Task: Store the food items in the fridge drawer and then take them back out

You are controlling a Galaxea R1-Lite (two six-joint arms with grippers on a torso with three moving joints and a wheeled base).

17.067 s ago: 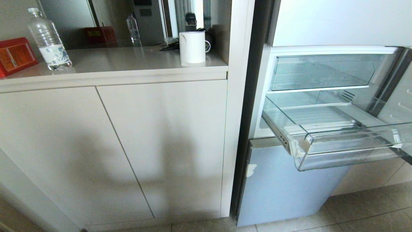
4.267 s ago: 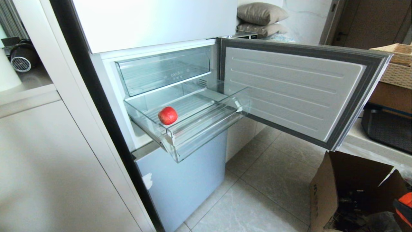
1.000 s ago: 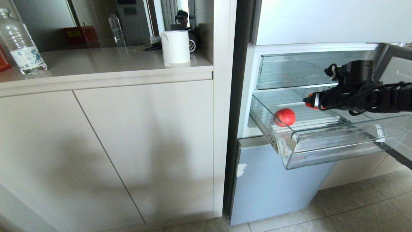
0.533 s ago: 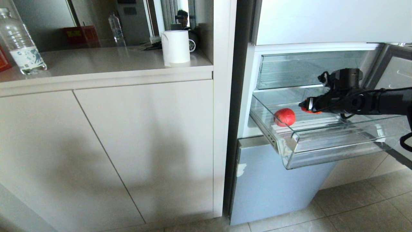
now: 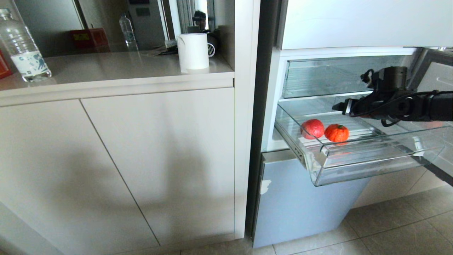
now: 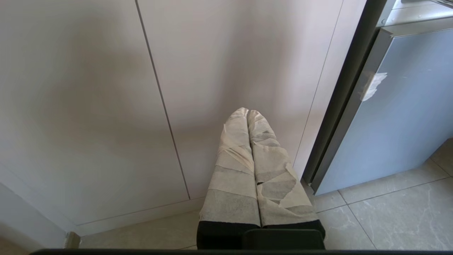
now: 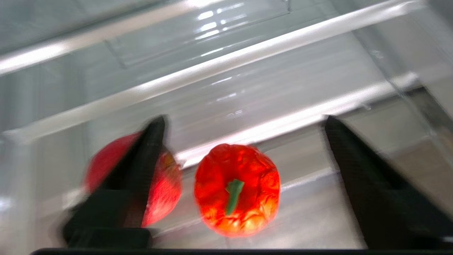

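The right gripper hangs with jaws spread wide, empty, above the orange piece; the red piece lies beside 1 finger. Both look light, rounded, likely to roll: take each across its middle.

The left gripper is parked, jaws closed.

We're looking at a home kitchen: a fridge is standing open on the right with clear drawers, pale cabinets and a counter are running along the left, holding a water bottle and white jug, over tiled floor.
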